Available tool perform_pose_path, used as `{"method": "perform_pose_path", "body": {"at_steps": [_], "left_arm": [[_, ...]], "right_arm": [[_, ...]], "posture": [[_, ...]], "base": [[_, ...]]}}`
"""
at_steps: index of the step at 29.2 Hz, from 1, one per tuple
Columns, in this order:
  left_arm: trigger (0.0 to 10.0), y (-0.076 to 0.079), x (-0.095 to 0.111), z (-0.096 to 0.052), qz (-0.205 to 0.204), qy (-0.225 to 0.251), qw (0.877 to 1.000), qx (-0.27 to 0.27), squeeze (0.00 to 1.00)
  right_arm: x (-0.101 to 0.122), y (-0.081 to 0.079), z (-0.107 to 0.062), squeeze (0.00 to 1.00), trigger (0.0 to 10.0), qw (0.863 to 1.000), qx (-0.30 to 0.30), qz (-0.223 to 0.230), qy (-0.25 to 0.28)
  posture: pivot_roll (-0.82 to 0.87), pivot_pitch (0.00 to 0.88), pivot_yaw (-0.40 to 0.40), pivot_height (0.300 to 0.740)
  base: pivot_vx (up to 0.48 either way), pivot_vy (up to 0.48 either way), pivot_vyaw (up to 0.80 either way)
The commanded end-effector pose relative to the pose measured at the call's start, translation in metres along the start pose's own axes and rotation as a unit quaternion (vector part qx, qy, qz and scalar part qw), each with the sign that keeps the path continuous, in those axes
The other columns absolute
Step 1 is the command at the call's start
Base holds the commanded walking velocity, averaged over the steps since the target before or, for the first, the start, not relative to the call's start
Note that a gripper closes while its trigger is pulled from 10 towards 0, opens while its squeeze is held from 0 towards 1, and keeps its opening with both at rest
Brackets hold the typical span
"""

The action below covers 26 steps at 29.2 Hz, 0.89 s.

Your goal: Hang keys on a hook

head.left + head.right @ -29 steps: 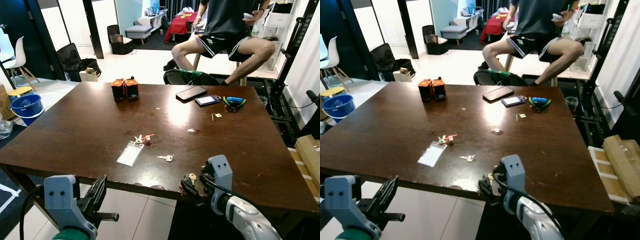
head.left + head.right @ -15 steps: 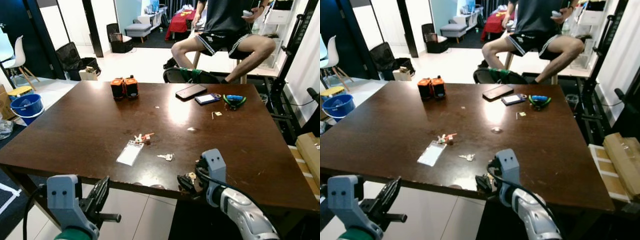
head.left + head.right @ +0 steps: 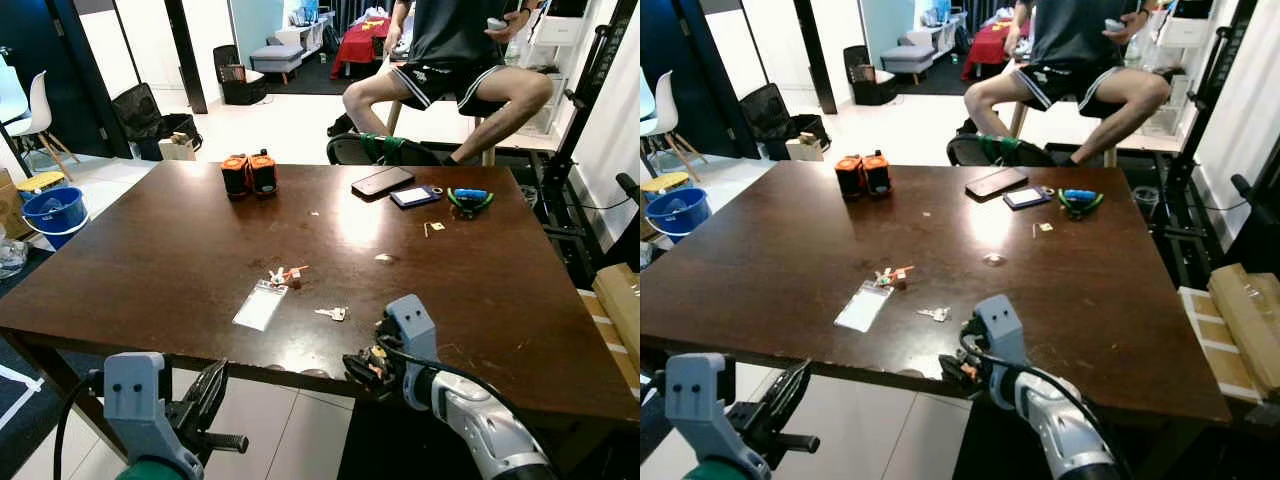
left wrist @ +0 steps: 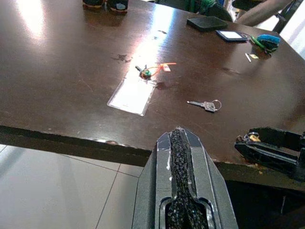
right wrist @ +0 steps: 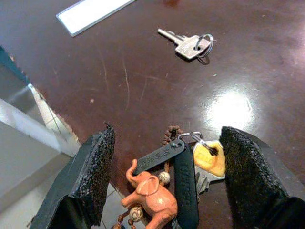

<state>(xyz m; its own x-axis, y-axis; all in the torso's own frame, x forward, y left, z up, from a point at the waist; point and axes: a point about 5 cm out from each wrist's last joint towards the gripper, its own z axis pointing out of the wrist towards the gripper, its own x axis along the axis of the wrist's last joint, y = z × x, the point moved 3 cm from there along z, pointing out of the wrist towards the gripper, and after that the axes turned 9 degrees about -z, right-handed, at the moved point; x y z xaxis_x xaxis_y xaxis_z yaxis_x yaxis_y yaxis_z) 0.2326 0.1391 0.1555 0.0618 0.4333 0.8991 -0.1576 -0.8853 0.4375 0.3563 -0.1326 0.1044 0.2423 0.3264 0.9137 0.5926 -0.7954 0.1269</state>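
A key bunch (image 5: 167,183) with an orange elephant charm, a black tag and a yellow-capped key lies at the table's front edge (image 3: 300,372). My right gripper (image 3: 365,368) is open around it, one finger (image 5: 95,176) on each side, not closed on it. A second pair of small silver keys (image 3: 332,314) on a ring lies a little farther in on the table, also seen as the silver keys (image 5: 190,44). My left gripper (image 4: 178,143) is shut with nothing in it and is held higher than the table, just off the front edge, at the lower left (image 3: 212,385).
On the dark wooden table (image 3: 180,250) lie a clear badge holder (image 3: 260,305), a small orange tag (image 3: 285,274), two orange-black packs (image 3: 250,177), a phone (image 3: 382,184) and green-blue pliers (image 3: 468,203). A person (image 3: 455,60) sits at the far side.
My right gripper has moved left along the front edge and slightly further over the table, staying around the key bunch. The left arm has barely shifted.
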Motion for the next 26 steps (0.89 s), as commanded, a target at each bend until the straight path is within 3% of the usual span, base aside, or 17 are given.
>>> {"method": "perform_pose_path", "body": {"at_steps": [1,4,5,6,7,8,9,10,11,26], "left_arm": [[10.0,0.000,0.002,-0.004,0.003,-0.001,1.000,-0.003,0.00],[10.0,0.000,0.002,-0.004,0.003,-0.003,1.000,-0.003,0.00],[10.0,0.001,0.001,-0.004,0.003,-0.004,1.000,-0.004,0.00],[10.0,0.002,0.001,-0.004,0.002,-0.006,1.000,-0.006,0.00],[10.0,0.002,0.001,-0.004,0.002,-0.006,1.000,-0.006,0.00],[10.0,0.002,0.000,-0.004,0.002,-0.008,1.000,-0.008,0.00],[10.0,0.003,0.000,-0.004,0.002,-0.009,1.000,-0.010,0.00],[10.0,0.003,0.000,-0.004,0.002,-0.009,1.000,-0.010,0.00],[10.0,0.003,0.000,-0.005,0.002,-0.010,1.000,-0.011,0.00],[10.0,0.005,-0.001,-0.005,0.003,-0.013,1.000,-0.015,0.00]], "right_arm": [[-0.033,-0.011,0.001,0.00,9.7,0.997,0.021,0.026,-0.066],[-0.036,-0.010,0.000,0.00,9.5,0.997,0.021,0.028,-0.071],[-0.039,-0.008,-0.002,0.00,7.8,0.996,0.019,0.033,-0.076],[-0.042,-0.006,-0.005,0.00,3.5,0.996,0.016,0.039,-0.081],[-0.042,-0.006,-0.005,0.00,3.5,0.996,0.016,0.039,-0.081],[-0.044,-0.004,-0.007,0.00,2.7,0.995,0.014,0.044,-0.084],[-0.046,-0.003,-0.008,0.00,0.7,0.995,0.014,0.049,-0.087],[-0.046,-0.003,-0.008,0.00,0.7,0.995,0.014,0.049,-0.087],[-0.048,-0.003,-0.010,0.00,0.0,0.995,0.014,0.051,-0.089],[-0.051,-0.005,-0.012,0.00,0.0,0.994,0.026,0.056,-0.094]], "posture": [[0.00,0.041,0.191,0.740],[0.00,0.041,0.191,0.740],[0.00,0.041,0.191,0.740],[0.00,0.041,0.189,0.740],[0.00,0.041,0.189,0.740],[0.00,0.041,0.189,0.740],[0.00,0.041,0.189,0.740],[0.00,0.041,0.189,0.740],[0.00,0.041,0.189,0.740],[0.00,0.034,0.189,0.740]], "base": [[0.000,0.000,0.00],[0.000,0.000,0.00],[0.000,0.000,0.00],[0.000,0.000,0.00],[0.000,0.000,0.00],[0.000,0.000,0.00],[0.000,0.000,0.00],[0.000,0.000,0.00],[0.000,0.000,0.00],[0.000,0.000,0.00]]}}
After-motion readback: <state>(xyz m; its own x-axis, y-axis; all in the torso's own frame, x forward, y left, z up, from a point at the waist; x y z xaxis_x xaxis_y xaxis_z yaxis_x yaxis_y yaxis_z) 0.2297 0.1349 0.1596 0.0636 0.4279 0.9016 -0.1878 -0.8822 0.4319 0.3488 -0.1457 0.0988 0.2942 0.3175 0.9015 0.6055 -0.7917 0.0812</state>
